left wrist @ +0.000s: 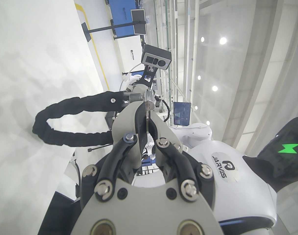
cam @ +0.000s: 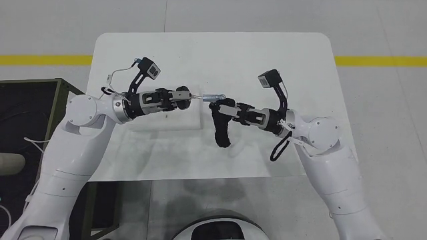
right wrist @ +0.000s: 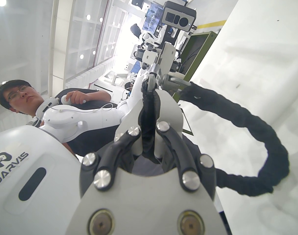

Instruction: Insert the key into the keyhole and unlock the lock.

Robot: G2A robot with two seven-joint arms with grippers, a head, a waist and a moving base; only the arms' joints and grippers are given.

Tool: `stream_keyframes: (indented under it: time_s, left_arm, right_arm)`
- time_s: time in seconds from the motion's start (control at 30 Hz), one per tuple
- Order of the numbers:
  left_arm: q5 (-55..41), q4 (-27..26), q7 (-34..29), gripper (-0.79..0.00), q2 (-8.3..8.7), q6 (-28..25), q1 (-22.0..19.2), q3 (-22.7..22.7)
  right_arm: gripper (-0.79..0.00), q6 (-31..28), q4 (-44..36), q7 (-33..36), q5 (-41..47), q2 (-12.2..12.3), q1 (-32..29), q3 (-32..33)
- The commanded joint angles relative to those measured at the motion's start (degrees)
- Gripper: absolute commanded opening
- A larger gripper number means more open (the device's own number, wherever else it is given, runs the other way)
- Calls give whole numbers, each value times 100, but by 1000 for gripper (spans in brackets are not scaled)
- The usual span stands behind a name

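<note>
Insertion looked done: left pincer (left wrist: 146,113) pinched the key (left wrist: 147,123), seemingly seated in the lock (left wrist: 135,97); right pincer (right wrist: 150,99) clamped its cable (right wrist: 237,116). Next needed a steady twist.

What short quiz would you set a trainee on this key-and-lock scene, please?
1. True or false: the left gripper is shut on the key.
2. The black cable of the lock is: A) coiled flat on the table; B) bent in one loop, with the right gripper shut on the lock; C) wrapped round the left arm.
3. Fill in: in the top view, both grippers meet above the white ____.

Key: 1 true; 2 B; 3 table.
</note>
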Motion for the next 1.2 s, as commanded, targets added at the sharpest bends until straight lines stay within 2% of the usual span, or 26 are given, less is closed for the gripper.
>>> stream_keyframes:
  time_s: [0.0,0.57,1.17]
  left_arm:
    - [18,-3,-30,-785,-16,-5,2,-11]
    - [332,-112,-106,-785,-124,15,27,-92]
    - [341,-193,-306,-785,-195,-17,68,-142]
  right_arm:
    - [-785,6,2,-7,-14,2,7,-8]
    - [-785,-10,-159,-7,-298,36,-10,-35]
    - [-785,123,-112,67,2,49,-7,-39]
